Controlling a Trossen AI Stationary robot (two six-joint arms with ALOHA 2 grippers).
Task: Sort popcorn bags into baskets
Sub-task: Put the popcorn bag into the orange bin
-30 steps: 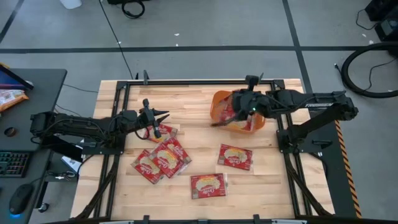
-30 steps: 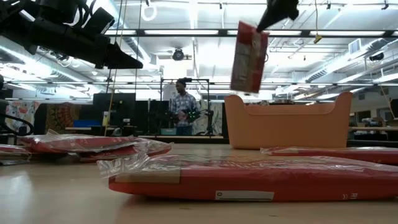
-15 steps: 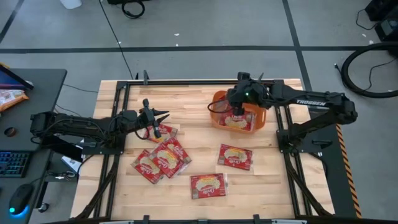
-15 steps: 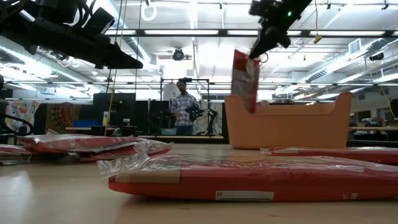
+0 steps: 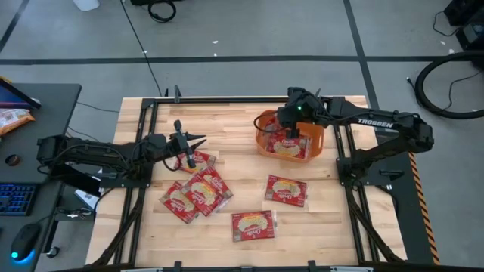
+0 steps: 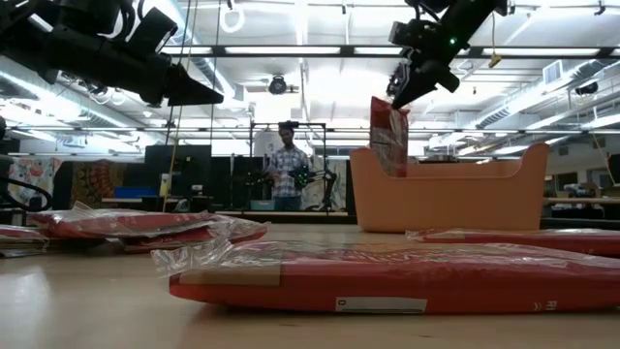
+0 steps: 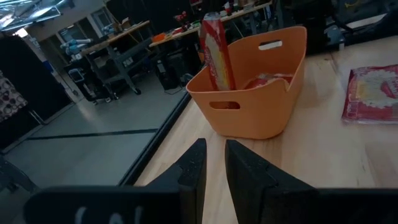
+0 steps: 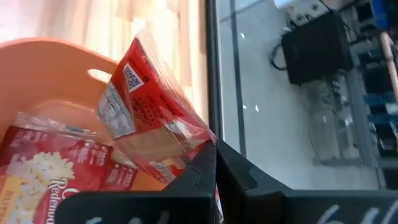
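Observation:
My right gripper [image 5: 290, 130] hangs over the orange tub [image 5: 266, 121] near the table's far right, shut on a red popcorn bag [image 6: 389, 136] standing upright in the tub's left end [image 7: 214, 56]. At least one more bag [image 5: 287, 148] lies flat inside the tub. Several bags lie flat on the table: a cluster [image 5: 204, 189] left of centre, one [image 5: 286, 190] below the tub, one [image 5: 253, 225] near the near edge. My left gripper [image 5: 199, 141] hovers slightly open above the cluster's far bag [image 5: 200, 160], touching nothing. My right gripper pinches the bag's top edge [image 8: 189, 146] between its two fingers, coming from above and pointing down. The bag hangs upright below the fingers [image 6: 399, 95], with its lower part inside the tub behind the tub wall; whether it rests on the bottom is hidden.
The black frame rails [image 5: 227, 99] run along the table's edges. Bare wood lies between the cluster and the tub [image 5: 234, 143]. Beyond the table a person [image 6: 286, 165] stands far back in the room. A desk with a keyboard [image 5: 15, 198] sits to the left.
My right gripper has moved down and toward the tub's far-left corner, still shut on the bag. The bag, lifted high above the tub a second ago, has come down so that its lower part now stands inside the tub.

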